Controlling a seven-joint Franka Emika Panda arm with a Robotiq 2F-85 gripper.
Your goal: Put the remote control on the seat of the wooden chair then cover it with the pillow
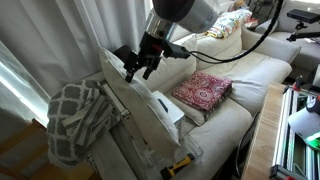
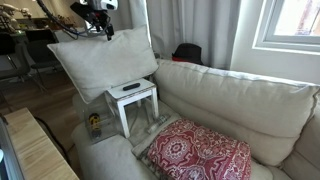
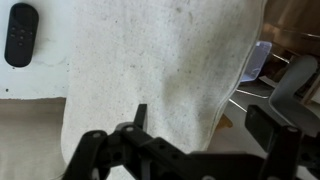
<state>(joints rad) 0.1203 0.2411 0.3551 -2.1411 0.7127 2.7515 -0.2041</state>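
Note:
The remote control [image 2: 131,87] is a small dark bar lying on the seat of the pale chair [image 2: 143,98]. It also shows at the upper left of the wrist view [image 3: 20,35], uncovered on the seat [image 3: 35,85]. The large cream-white pillow [image 2: 105,60] stands propped on its edge beside the chair. It shows in the exterior views [image 1: 135,95] and fills the wrist view [image 3: 160,60]. My gripper [image 2: 100,28] [image 1: 136,68] [image 3: 200,118] is open near the pillow's upper edge.
A red patterned cushion [image 2: 200,150] [image 1: 203,90] lies on the cream sofa [image 2: 240,100]. A grey-white lattice blanket [image 1: 75,115] hangs at the sofa's end. A yellow-and-black tool [image 2: 93,122] [image 1: 180,162] lies low beside the chair. Curtains hang behind.

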